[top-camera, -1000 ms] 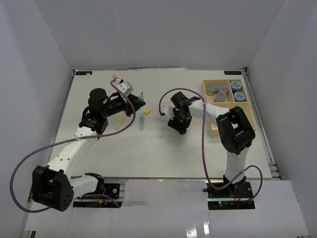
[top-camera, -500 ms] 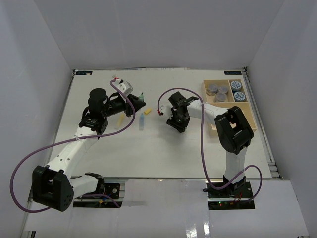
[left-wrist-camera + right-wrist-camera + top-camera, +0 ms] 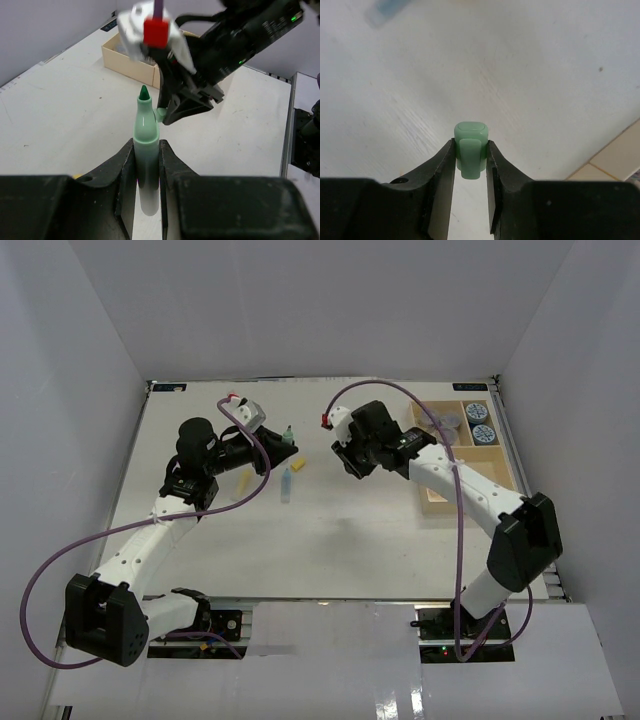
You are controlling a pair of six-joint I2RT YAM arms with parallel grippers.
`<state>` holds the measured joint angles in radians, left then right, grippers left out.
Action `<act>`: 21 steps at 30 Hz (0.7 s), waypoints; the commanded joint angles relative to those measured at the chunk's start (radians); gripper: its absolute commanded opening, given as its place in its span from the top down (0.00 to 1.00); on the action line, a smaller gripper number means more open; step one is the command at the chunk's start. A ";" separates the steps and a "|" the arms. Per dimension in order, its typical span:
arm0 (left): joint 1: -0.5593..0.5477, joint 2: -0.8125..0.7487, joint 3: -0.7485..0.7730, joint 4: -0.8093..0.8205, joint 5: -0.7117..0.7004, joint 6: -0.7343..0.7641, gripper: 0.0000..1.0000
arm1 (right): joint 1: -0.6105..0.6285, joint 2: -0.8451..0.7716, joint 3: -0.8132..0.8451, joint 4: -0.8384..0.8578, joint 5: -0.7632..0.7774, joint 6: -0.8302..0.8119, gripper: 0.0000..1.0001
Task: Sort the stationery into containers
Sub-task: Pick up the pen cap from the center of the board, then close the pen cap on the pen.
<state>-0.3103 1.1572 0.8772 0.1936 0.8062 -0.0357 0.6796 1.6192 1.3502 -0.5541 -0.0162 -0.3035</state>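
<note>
Two claws grip: left [image 3: 146, 165] green marker [image 3: 145, 135], right [image 3: 470, 165] green cap [image 3: 470, 150].

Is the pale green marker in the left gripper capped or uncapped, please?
Uncapped: the pale green marker shows its bare dark green tip in the left wrist view, while the right gripper pinches the matching green cap.

Green marker [image 3: 145, 145], dark tip; green cap [image 3: 470, 145]; blue-white patterned rolls [image 3: 479, 421]; light wood tray [image 3: 432, 496].
</note>
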 commanded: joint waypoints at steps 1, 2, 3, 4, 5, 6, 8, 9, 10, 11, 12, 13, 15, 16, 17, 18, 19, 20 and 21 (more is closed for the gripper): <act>0.004 -0.016 -0.007 0.041 0.028 -0.032 1.00 | 0.035 -0.091 0.066 0.141 0.073 0.170 0.90; 0.002 -0.014 -0.009 0.053 0.028 -0.042 1.00 | 0.052 -0.126 0.079 0.169 0.090 0.228 0.90; 0.000 -0.014 -0.014 0.058 0.028 -0.049 1.00 | 0.061 -0.143 0.082 0.198 0.100 0.257 0.90; 0.000 -0.013 -0.015 0.070 0.030 -0.056 1.00 | 0.076 -0.175 0.086 0.253 0.110 0.285 0.90; -0.001 -0.011 -0.017 0.076 0.030 -0.062 1.00 | 0.084 -0.192 0.092 0.285 0.114 0.314 0.90; -0.006 -0.008 -0.018 0.079 0.031 -0.070 1.00 | 0.092 -0.206 0.089 0.319 0.117 0.376 0.90; -0.009 -0.001 -0.018 0.084 0.033 -0.075 1.00 | 0.130 -0.252 0.067 0.440 0.146 0.414 0.91; -0.010 0.002 -0.018 0.084 0.033 -0.076 1.00 | 0.142 -0.263 0.058 0.477 0.169 0.429 0.91; -0.012 0.004 -0.018 0.087 0.030 -0.081 1.00 | 0.170 -0.283 0.049 0.512 0.217 0.452 0.91; -0.012 0.004 -0.020 0.089 0.024 -0.082 1.00 | 0.179 -0.288 0.037 0.581 0.234 0.460 0.91; -0.013 0.002 -0.021 0.090 0.021 -0.084 1.00 | 0.190 -0.292 0.032 0.604 0.249 0.471 0.91; -0.015 0.001 -0.023 0.093 0.018 -0.086 1.00 | 0.210 -0.295 0.026 0.631 0.275 0.483 0.91; -0.016 -0.002 -0.024 0.096 0.007 -0.087 1.00 | 0.233 -0.298 0.004 0.716 0.294 0.486 0.92; -0.016 -0.002 -0.026 0.098 0.004 -0.087 1.00 | 0.253 -0.295 0.000 0.744 0.311 0.483 0.92; -0.018 -0.002 -0.027 0.098 0.002 -0.087 1.00 | 0.262 -0.291 -0.003 0.764 0.323 0.480 0.92; -0.018 -0.002 -0.027 0.099 -0.002 -0.089 1.00 | 0.270 -0.285 0.000 0.776 0.331 0.478 0.92; -0.018 -0.002 -0.027 0.102 -0.005 -0.090 1.00 | 0.281 -0.265 0.019 0.773 0.337 0.477 0.92; -0.019 -0.002 -0.027 0.101 -0.006 -0.092 1.00 | 0.287 -0.254 0.029 0.769 0.344 0.478 0.92; -0.019 -0.002 -0.027 0.101 -0.009 -0.092 1.00 | 0.293 -0.248 0.035 0.778 0.352 0.477 0.92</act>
<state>-0.3248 1.1633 0.8574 0.2710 0.8066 -0.1196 0.9539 1.3476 1.3640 0.1154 0.2676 0.1516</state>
